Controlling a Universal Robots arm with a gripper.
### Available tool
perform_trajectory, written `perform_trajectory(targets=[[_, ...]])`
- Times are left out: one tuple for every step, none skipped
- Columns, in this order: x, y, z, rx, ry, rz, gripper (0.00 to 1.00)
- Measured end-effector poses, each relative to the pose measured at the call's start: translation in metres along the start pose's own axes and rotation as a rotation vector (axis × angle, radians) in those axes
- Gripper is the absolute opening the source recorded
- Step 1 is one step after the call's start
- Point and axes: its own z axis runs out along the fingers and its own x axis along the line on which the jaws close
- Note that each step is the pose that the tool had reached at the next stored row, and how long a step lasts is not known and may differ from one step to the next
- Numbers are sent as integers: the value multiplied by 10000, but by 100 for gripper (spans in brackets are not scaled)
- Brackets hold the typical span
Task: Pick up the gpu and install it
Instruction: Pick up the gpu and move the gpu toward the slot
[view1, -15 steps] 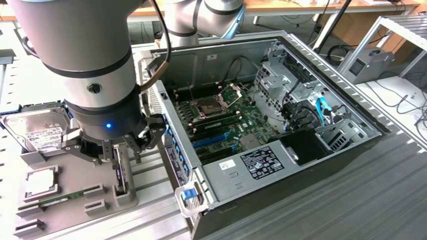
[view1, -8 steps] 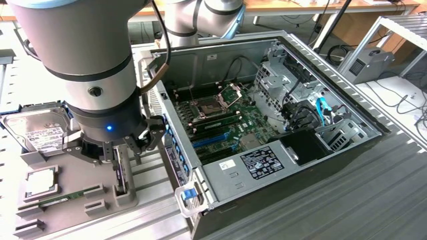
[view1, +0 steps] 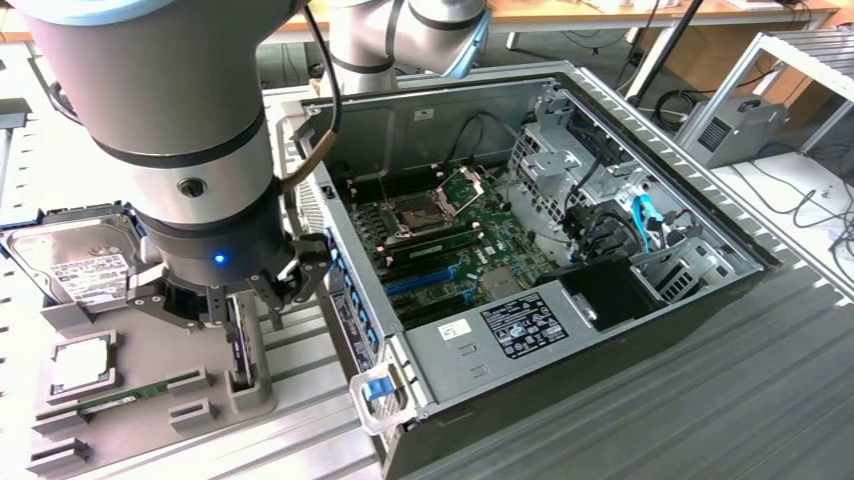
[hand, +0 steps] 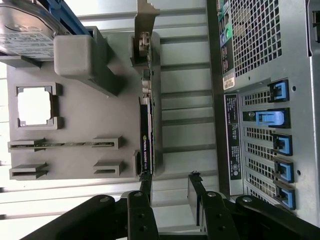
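Locate the holder tray on the tabletop, just beside the open computer case, to the exterior view's left of it. Find the hard drive at the tray's far end. Nearer the exterior camera, find the processor in its square recess, then the memory stick in a narrow slot nearer still. Note the gpu standing on edge in the long slot along the tray's case-side edge. Note the claw above the gpu, fingers apart. Inside the case, find the motherboard lying at the bottom.
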Motion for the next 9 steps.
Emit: perform_trajectory(targets=[[0, 0, 2, 0, 0, 0, 42], [0, 0, 5, 1, -1, 0, 42], [0, 0, 8, 0, 0, 0, 42], [0, -1, 10, 0, 0, 0, 42], [0, -1, 13, 0, 0, 0, 42], [0, -1, 16, 0, 0, 0, 42], [0, -1, 19, 0, -1, 0, 42], [1, -1, 26, 0, 0, 0, 42], [1, -1, 31, 0, -1, 0, 42]])
